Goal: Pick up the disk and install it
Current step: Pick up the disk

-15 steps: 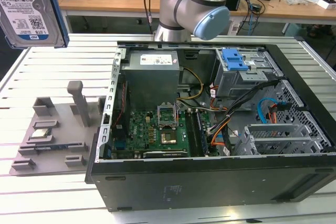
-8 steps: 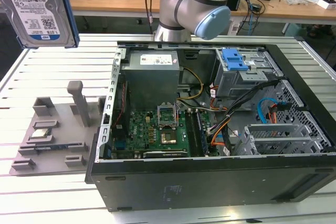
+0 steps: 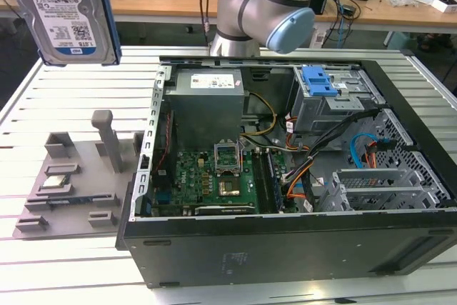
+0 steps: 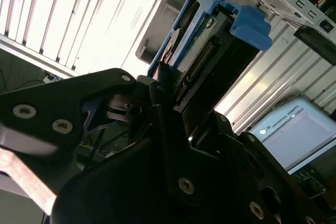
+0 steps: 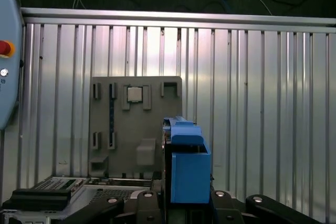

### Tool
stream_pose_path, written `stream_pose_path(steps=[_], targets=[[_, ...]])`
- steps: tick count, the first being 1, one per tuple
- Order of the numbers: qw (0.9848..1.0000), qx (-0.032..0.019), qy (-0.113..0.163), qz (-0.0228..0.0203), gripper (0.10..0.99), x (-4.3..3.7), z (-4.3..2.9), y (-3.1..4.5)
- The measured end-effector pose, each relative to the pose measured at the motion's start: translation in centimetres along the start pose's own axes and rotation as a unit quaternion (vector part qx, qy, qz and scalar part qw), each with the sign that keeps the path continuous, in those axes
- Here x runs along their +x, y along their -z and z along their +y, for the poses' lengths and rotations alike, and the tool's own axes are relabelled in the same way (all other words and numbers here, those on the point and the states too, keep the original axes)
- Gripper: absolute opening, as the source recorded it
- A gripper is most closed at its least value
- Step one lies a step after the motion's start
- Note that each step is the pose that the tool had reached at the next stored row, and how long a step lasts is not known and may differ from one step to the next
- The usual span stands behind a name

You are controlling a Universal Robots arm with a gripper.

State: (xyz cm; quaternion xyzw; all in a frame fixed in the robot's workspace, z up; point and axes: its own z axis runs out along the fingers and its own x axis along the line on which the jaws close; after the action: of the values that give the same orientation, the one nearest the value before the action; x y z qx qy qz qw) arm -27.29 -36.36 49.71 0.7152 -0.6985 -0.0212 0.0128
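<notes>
Above the counter (image 3: 71, 91), apart from the case (image 3: 285, 255), the disk (image 3: 68, 16) is clamped in the gripper (image 4: 170, 85); judged stiff, weighty, shock-fragile, best edge-held.

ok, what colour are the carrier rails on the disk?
Blue. The rails round the disk show best in the first wrist view.

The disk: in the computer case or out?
Out: the disk is held in the gripper above the table, apart from the open case.
</notes>
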Motion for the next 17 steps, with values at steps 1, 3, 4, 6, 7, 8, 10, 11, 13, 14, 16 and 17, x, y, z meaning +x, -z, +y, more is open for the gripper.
stream_pose_path(steps=[1,3,4,6,7,8,10,11,13,14,16,17], targets=[[1.0,0.0,0.0,0.0,0.361,0.01,-0.33,0.01],[1.0,0.0,0.0,0.0,0.361,0.03,-1.11,0.05],[1.0,0.0,0.0,0.0,0.361,0.03,-1.34,0.06],[1.0,0.0,0.0,0.0,0.361,0.05,-2.04,0.1],[1.0,0.0,0.0,0.0,0.361,0.05,-2.35,0.11],[1.0,0.0,0.0,0.0,0.361,0.06,-2.64,0.13],[1.0,0.0,0.0,0.0,0.361,0.08,-3.32,0.16],[1.0,0.0,0.0,0.0,0.361,0.08,-3.59,0.17],[1.0,0.0,0.0,0.0,0.361,0.1,-4.15,0.2],[1.0,0.0,0.0,0.0,0.361,0.1,-4.41,0.22],[1.0,0.0,0.0,0.0,0.361,0.12,-4.96,0.24],[1.0,0.0,0.0,0.0,0.361,0.12,-5.31,0.25]])
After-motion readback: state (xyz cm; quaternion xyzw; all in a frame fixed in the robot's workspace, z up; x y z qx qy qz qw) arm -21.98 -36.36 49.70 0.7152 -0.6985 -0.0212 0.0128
